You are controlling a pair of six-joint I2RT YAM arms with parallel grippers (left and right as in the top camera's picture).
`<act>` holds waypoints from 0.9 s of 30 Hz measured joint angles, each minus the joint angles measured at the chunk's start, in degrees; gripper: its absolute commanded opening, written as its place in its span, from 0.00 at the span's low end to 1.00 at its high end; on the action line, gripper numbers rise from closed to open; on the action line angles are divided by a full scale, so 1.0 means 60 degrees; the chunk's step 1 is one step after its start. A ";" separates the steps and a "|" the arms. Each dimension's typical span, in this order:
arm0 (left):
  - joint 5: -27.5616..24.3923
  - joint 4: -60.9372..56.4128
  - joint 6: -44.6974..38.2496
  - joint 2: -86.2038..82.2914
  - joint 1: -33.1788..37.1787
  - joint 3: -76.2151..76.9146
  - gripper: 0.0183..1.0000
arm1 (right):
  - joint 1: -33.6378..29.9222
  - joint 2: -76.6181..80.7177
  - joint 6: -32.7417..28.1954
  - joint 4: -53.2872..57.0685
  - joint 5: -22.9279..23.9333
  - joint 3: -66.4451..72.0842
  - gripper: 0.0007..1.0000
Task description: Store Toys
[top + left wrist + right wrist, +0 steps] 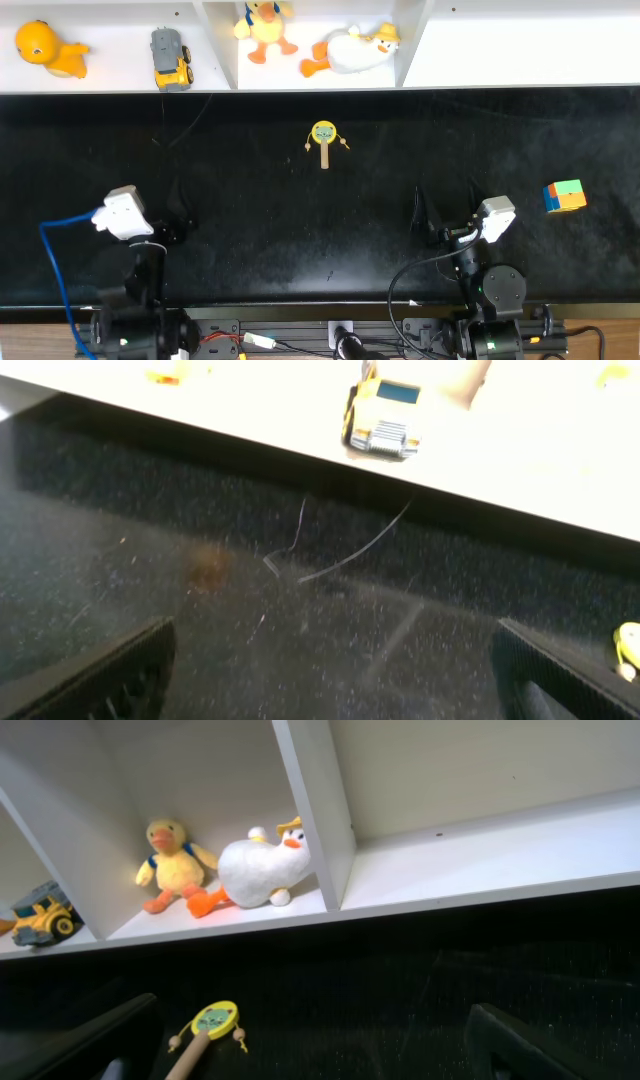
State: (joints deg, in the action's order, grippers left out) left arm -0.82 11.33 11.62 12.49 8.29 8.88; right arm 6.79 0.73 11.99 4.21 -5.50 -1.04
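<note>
On the black tabletop (300, 240) we see a small yellow rattle drum on a wooden stick (323, 140) lying near the shelf. A multicoloured cube (565, 196) sits far right, well apart from both arms. The left gripper (182, 212) and right gripper (443, 212) are raised well above the table near their bases, fingers spread wide, holding nothing. The white compartment shelf (500, 50) holds an orange plush duck (48, 48) and a yellow toy truck (170, 57) on the left. A yellow plush duckling (266, 28) and a white plush goose (352, 50) are in the middle.
</note>
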 measured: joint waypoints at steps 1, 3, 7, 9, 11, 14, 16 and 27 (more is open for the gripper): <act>-0.0069 -0.0251 0.0000 -0.0189 0.0004 -0.0215 1.00 | 0.0000 0.0000 0.0000 0.0000 0.0000 0.0000 1.00; -0.0193 -0.0798 0.0000 -0.0474 0.0011 -0.0619 1.00 | 0.0000 0.0000 -0.0004 -0.0004 0.0004 0.0000 1.00; -0.0310 -0.1271 0.0000 -0.0892 0.0011 -0.1242 1.00 | 0.0004 0.0000 0.0000 -0.0004 0.0004 0.0000 1.00; -0.0342 -0.1089 -0.0036 -0.1107 0.0011 -0.1344 1.00 | 0.0000 0.0000 0.0000 0.0000 0.0004 0.0000 1.00; -0.0342 -0.1111 -0.0204 -0.1384 0.0011 -0.1355 1.00 | 0.0000 0.0000 0.0000 0.0000 0.0004 0.0000 1.00; -0.0342 -0.1115 -0.0331 -0.1781 0.0011 -0.1355 1.00 | 0.0000 0.0000 0.0000 0.0000 0.0000 0.0000 1.00; -0.0342 -0.1115 -0.0412 -0.1912 0.0011 -0.1355 1.00 | 0.0000 0.0000 -0.0004 0.0000 0.0000 0.0000 1.00; -0.0342 -0.1118 -0.0470 -0.1938 0.0011 -0.1355 1.00 | 0.0004 0.0000 0.0000 0.0000 0.0000 0.0000 1.00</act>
State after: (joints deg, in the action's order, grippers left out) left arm -2.87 4.62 8.80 0.86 8.36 0.75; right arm 6.81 0.73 11.99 4.21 -5.50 -1.04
